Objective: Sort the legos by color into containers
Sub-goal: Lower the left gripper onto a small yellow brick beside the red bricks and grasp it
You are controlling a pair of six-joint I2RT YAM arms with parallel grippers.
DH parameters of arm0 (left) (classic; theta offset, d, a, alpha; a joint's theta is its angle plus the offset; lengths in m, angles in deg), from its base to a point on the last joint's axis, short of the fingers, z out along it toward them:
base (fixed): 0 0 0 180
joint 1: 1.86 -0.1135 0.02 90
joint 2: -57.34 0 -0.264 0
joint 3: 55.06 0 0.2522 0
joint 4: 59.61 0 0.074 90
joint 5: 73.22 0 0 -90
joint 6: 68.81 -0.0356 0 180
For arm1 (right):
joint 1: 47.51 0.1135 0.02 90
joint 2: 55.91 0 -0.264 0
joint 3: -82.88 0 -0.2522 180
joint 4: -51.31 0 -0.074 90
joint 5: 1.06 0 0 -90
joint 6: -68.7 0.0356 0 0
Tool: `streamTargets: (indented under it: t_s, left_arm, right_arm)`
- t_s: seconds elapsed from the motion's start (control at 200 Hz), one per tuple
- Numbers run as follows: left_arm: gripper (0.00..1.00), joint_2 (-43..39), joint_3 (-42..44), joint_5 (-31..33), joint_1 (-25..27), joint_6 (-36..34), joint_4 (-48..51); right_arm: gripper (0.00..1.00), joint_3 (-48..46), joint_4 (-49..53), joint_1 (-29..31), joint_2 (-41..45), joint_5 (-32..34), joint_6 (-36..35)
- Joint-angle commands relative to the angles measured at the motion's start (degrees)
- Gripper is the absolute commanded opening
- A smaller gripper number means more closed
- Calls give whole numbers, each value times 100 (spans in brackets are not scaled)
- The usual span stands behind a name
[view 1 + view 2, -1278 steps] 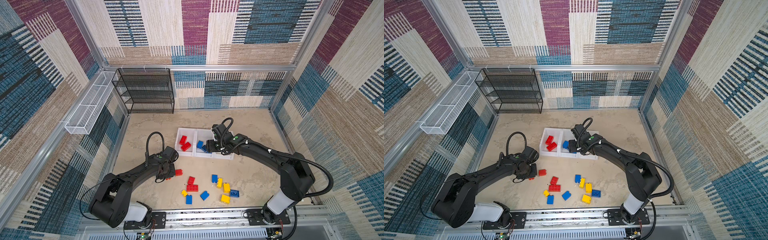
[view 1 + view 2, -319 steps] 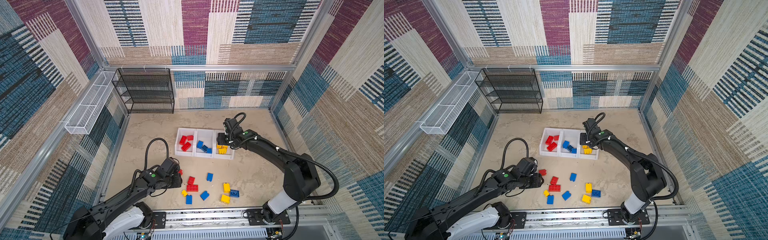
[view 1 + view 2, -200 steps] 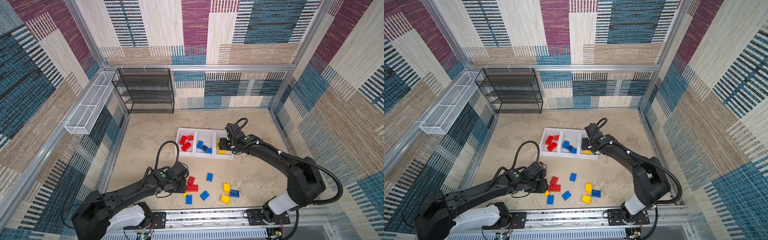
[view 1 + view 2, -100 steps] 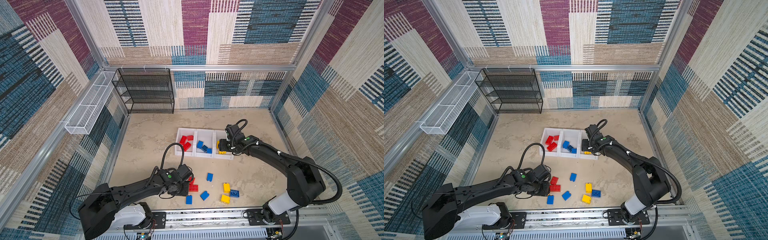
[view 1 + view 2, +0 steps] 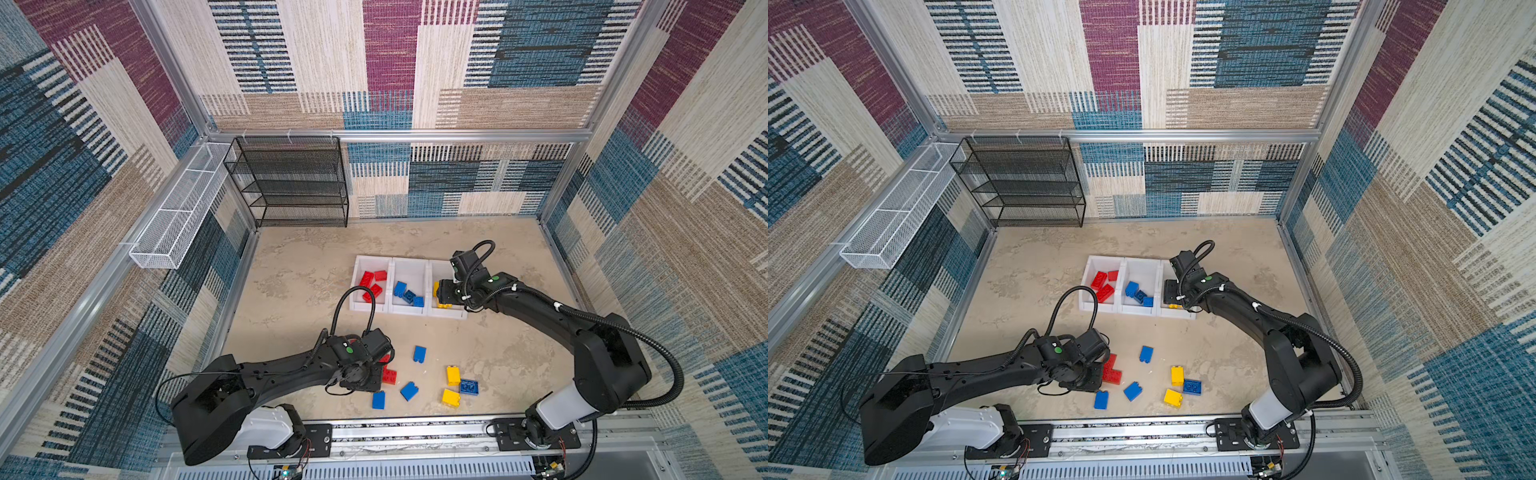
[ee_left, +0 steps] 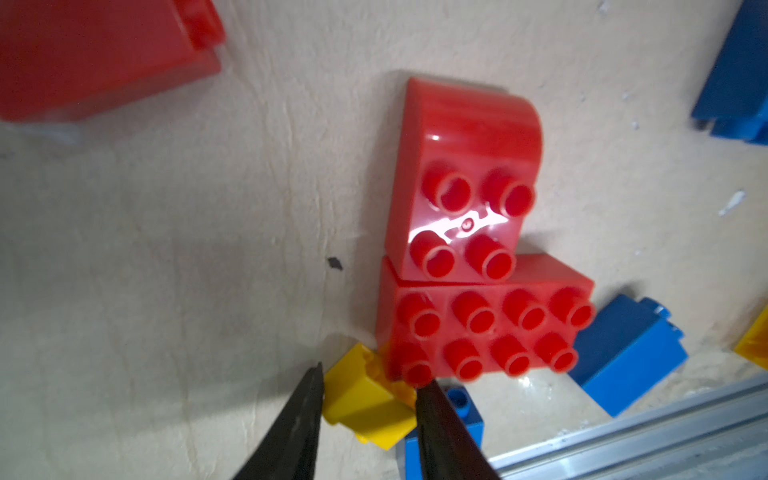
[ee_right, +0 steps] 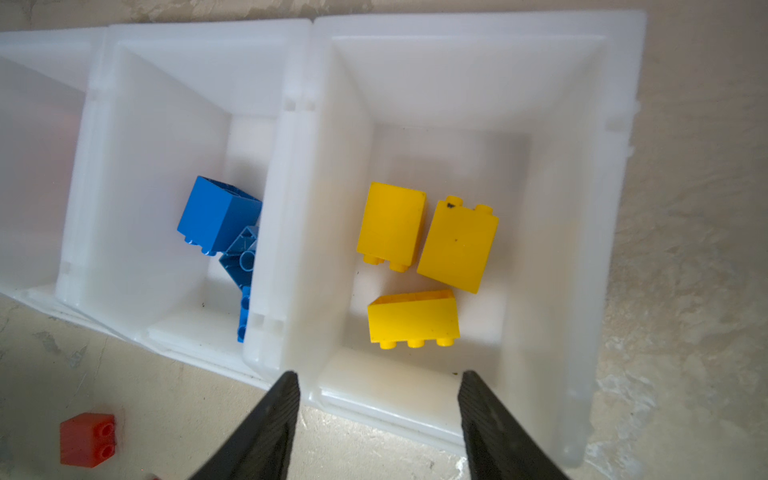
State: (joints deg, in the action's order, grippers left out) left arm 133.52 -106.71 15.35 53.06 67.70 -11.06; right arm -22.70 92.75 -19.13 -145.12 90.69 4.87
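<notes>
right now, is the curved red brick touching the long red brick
Touching. The left wrist view shows the curved red brick butted against the long red brick with no gap.

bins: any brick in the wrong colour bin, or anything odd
Nothing is missorted. The left bin holds only red bricks, the middle bin only blue bricks, and the right bin only yellow bricks. They lie tumbled on their sides, with one blue showing its underside. Nothing looks spilled or damaged.
</notes>
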Motion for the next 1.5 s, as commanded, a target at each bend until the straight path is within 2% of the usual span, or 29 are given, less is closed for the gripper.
streamTargets:
  t_s: [0.0, 0.105, 0.311, 0.461, 0.576, 0.681, 0.932, 1.498]
  left_arm:
    - [40, 44, -56, 161, 11, -17, 28]
    - [40, 12, -116, 225, 26, -36, 137]
    - [51, -256, -204, 293, 57, -173, 449]
    - [52, -239, -159, 144, 161, -120, 479]
    - [44, -124, -139, 125, 268, -7, 467]
    - [41, -30, -136, 92, 318, 4, 369]
    - [40, 236, -227, 160, 333, -55, 250]
    - [35, 580, -604, 826, 300, -373, 389]
  right_arm:
    - [64, -22, -132, 5, 41, -44, 79]
    - [64, -29, -131, 2, 57, -44, 81]
    - [64, -79, -159, 7, 77, -59, 90]
    - [64, -115, -187, 1, 70, -88, 99]
    - [64, -156, -210, 1, 88, -90, 117]
    - [64, -191, -224, 2, 88, -105, 129]
    - [64, -221, -237, 7, 105, -115, 130]
    - [64, -255, -228, 8, 141, -140, 151]
